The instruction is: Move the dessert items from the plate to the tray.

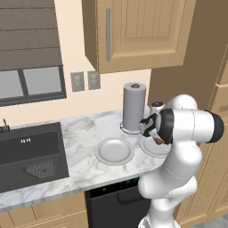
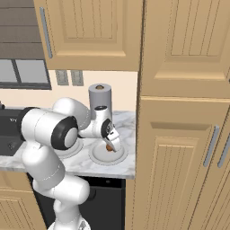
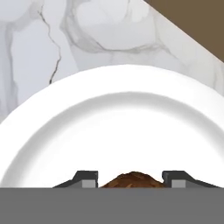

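Brown ball (image 3: 132,179) on the pale plate (image 3: 52,131), between claw (image 3: 132,178) tips.

I face a white marble counter (image 1: 84,133) with grey veins, set against a cream wall (image 1: 71,35). Light wooden upper cabinets (image 1: 138,31) hang above, and a tall wooden pantry cabinet (image 2: 184,134) stands to my right. To my left lie a dark sink (image 1: 31,153) and a window with a grey blind (image 1: 29,33).
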Robot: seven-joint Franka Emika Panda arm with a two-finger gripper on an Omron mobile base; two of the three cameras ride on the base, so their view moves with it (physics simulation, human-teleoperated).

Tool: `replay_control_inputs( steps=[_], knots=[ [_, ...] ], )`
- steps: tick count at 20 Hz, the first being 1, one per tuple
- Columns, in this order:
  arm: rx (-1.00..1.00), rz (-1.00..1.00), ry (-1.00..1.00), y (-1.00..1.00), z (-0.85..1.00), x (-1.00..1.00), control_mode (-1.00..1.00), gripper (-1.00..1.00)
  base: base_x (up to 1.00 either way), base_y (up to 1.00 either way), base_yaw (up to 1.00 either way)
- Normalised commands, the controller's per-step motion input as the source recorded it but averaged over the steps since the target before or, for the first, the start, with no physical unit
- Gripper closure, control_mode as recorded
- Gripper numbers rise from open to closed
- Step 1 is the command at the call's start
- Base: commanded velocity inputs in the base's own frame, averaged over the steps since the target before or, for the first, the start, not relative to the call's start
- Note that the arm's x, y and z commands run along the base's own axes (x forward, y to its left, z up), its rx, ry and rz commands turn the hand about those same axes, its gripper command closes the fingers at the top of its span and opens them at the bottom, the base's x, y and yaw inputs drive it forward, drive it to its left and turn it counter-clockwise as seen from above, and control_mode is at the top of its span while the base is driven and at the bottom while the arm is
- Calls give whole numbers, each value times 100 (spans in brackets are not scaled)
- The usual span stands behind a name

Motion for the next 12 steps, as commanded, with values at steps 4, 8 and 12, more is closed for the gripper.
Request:
replay_control_inputs(
  steps=[4, 8, 12],
  knots=[
    [0, 0, 0, 6, 3, 0, -100, 100, 0, 0, 0],
    [0, 0, -2, 9, 32, -10, -100, 100, 0, 0, 0],
    [1, 0, 0, 1, 64, -28, -100, 100, 0, 0, 0]
  ],
)
